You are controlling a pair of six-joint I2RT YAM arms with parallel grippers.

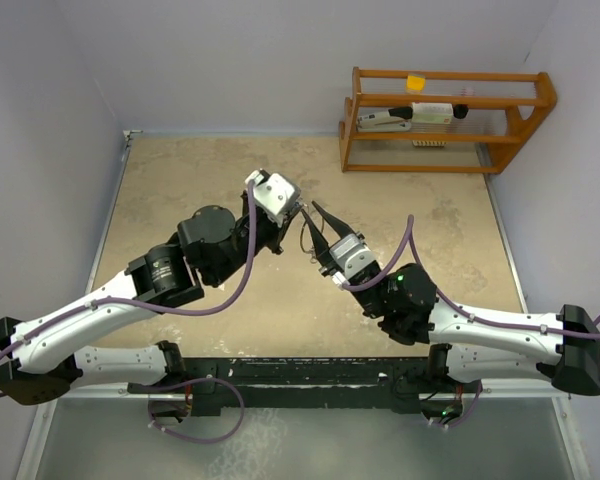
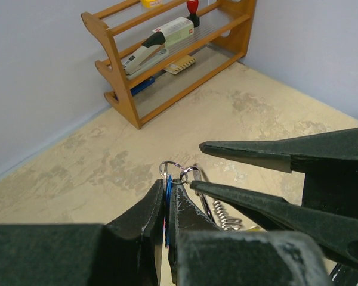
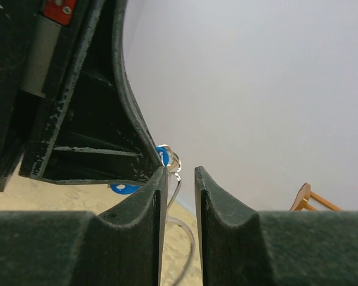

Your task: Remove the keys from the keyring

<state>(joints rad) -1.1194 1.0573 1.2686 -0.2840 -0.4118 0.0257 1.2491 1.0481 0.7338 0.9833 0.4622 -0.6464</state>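
L gripper (image 2: 167, 193) clamped on blue-headed key (image 3: 162, 155), keyring (image 2: 170, 162) at its tips, mid-table. R gripper (image 2: 197, 165) jaws apart, lower tip at keyring. Mottled beige tabletop (image 1: 200, 170), pale lilac walls (image 1: 230, 60), wooden rack (image 1: 445, 120) in far-right corner.

From where I stood, the black left gripper (image 2: 169, 189), clamped on a blue-headed key (image 2: 167, 194), met the black right gripper (image 3: 180, 173) nose to nose above the middle of the mottled beige tabletop (image 1: 190, 180). The right one's jaws stood a narrow slit apart beside the thin silver wire ring (image 2: 191, 173), so hardly any room was left between them. The bulky left arm (image 1: 215, 245) and right arm (image 1: 408, 297) barred the near side. Open tabletop lay left and far; an orange-brown wooden rack (image 1: 410, 167) filled the far right corner.
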